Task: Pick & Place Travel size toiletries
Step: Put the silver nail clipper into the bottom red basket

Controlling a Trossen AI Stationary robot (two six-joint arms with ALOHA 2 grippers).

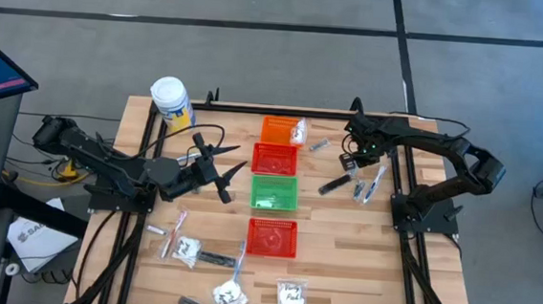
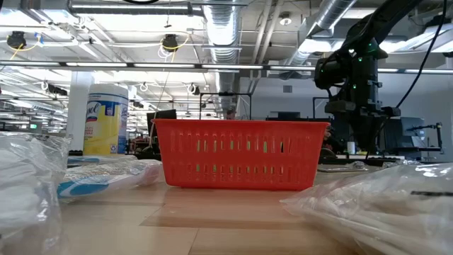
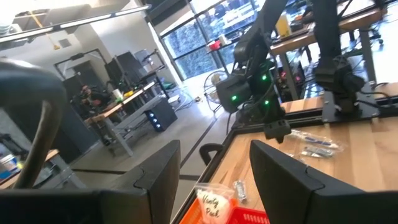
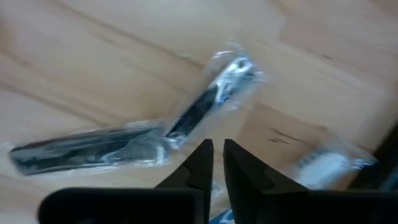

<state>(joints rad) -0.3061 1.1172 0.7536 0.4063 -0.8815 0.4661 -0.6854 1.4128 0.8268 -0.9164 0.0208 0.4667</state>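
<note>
My right gripper (image 1: 351, 160) (image 4: 216, 149) hangs over the table's far right part, its fingers shut with nothing between them. Below it lie a clear wrapper with a dark strip (image 4: 205, 102) and a second wrapped dark strip (image 4: 87, 149); a dark strip (image 1: 333, 185) and a clear sachet (image 1: 367, 186) also lie flat there. My left gripper (image 1: 220, 171) (image 3: 214, 158) is open and holds nothing, left of the red basket (image 1: 275, 159). More sachets (image 1: 231, 293) and strips (image 1: 216, 258) lie on the near part. One sachet (image 1: 298, 131) rests in the orange basket (image 1: 275, 129).
Several baskets stand in a row down the middle: orange, red, green (image 1: 274, 192) and a nearer red one (image 1: 272, 236) (image 2: 241, 163). A white jar with a yellow label (image 1: 171, 102) (image 2: 106, 120) stands at the far left corner. Bare wood lies left of the green basket.
</note>
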